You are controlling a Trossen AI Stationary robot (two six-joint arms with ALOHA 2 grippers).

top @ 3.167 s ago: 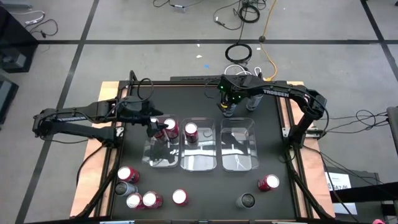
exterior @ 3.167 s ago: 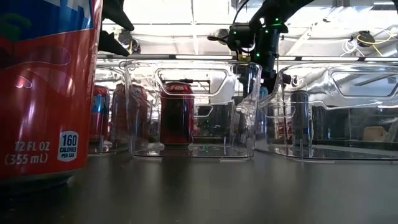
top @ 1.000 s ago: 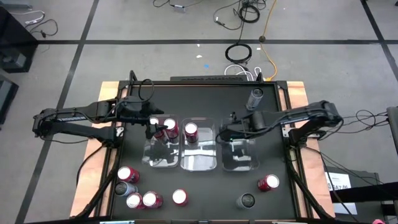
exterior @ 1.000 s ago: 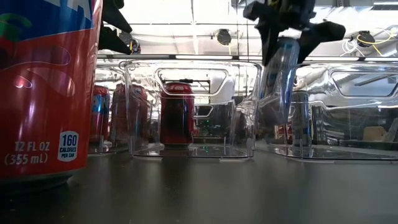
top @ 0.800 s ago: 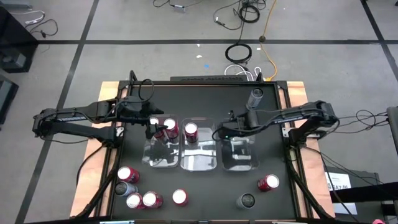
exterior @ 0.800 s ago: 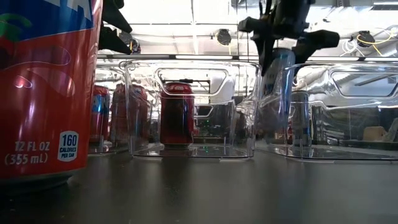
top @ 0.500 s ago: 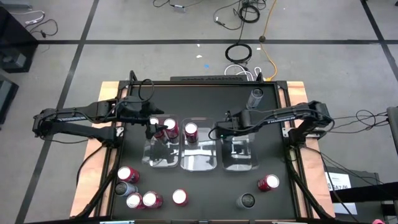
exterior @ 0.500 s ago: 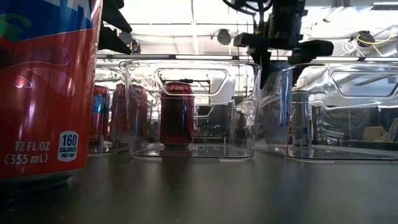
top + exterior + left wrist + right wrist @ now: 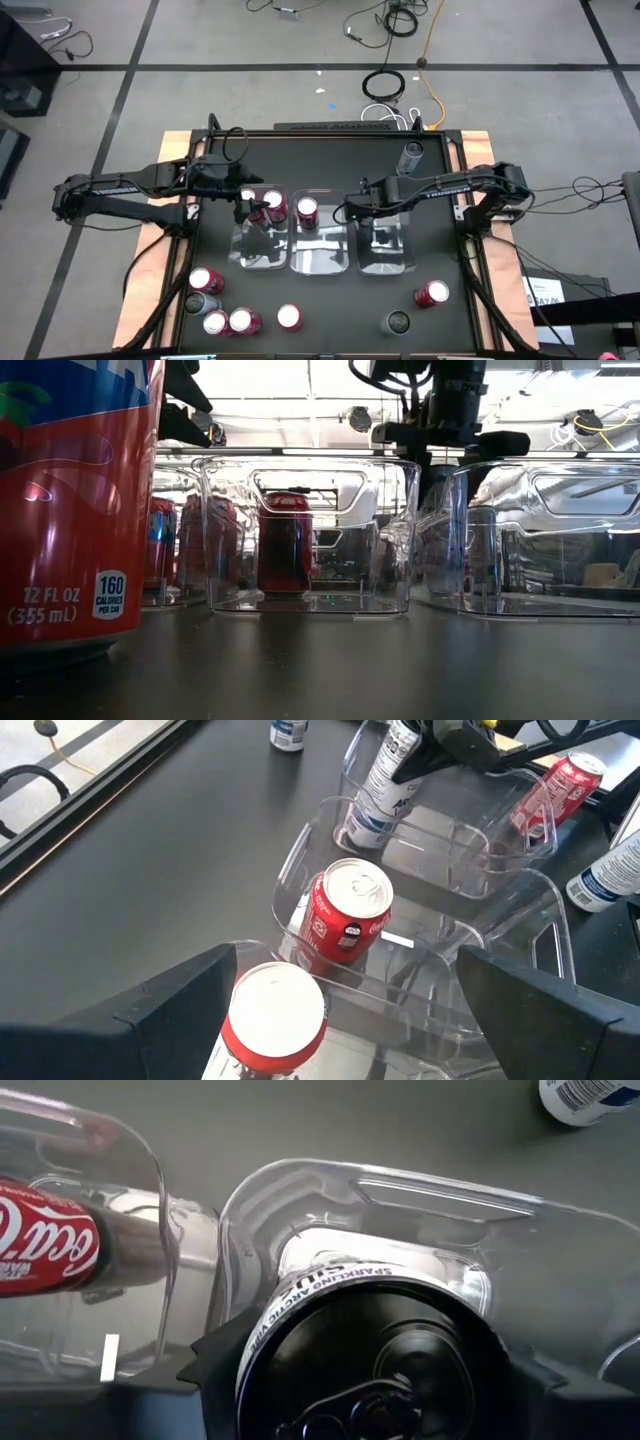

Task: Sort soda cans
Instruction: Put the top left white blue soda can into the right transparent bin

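Right gripper (image 9: 352, 211) lowers a silver can (image 9: 375, 1355) into the right-hand clear bin (image 9: 410, 245).

High view: the right arm reaches over that bin's far left corner; the left gripper (image 9: 250, 205) hovers over the left bin (image 9: 238, 258), one red can (image 9: 307, 209) stands in the middle bin (image 9: 335, 262); loose cans (red and grey) wait along the near edge. Left wrist view: its fingers (image 9: 150, 1010) spread wide apart around a red can top (image 9: 275, 1010). Right wrist view: both fingers clamp the silver can inside the bin's corner.

The right end effector (image 9: 370, 1380) hides most of the silver can (image 9: 372, 1342), whose lower body is cut off.
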